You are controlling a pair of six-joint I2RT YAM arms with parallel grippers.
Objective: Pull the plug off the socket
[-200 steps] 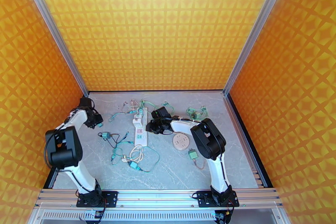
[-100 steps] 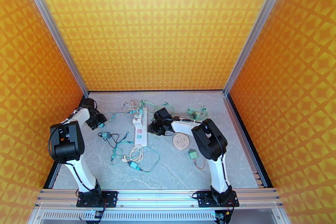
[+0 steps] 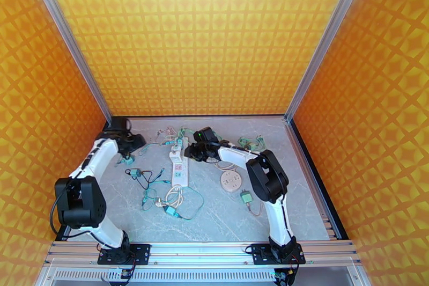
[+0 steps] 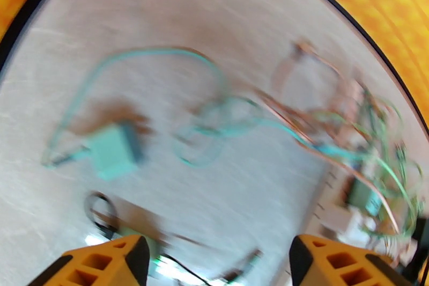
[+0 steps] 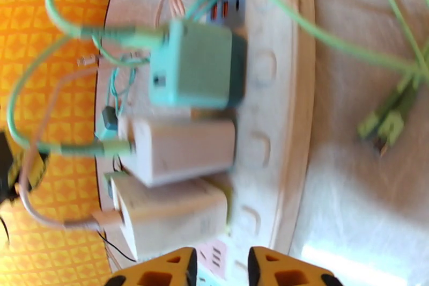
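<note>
One teal cube plug (image 4: 110,150) is lying freed on the grey table (image 4: 214,24), the left gripper (image 4: 220,252) having sprung open; the right gripper (image 5: 220,260), barely parted, empty, is nearing the white power strip (image 5: 279,94).

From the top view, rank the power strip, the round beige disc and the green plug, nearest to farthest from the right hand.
1. power strip: right beside the right hand, on its left.
2. round beige disc: off to the right, toward the bases.
3. green plug: past the disc, nearer the right arm's base.
</note>
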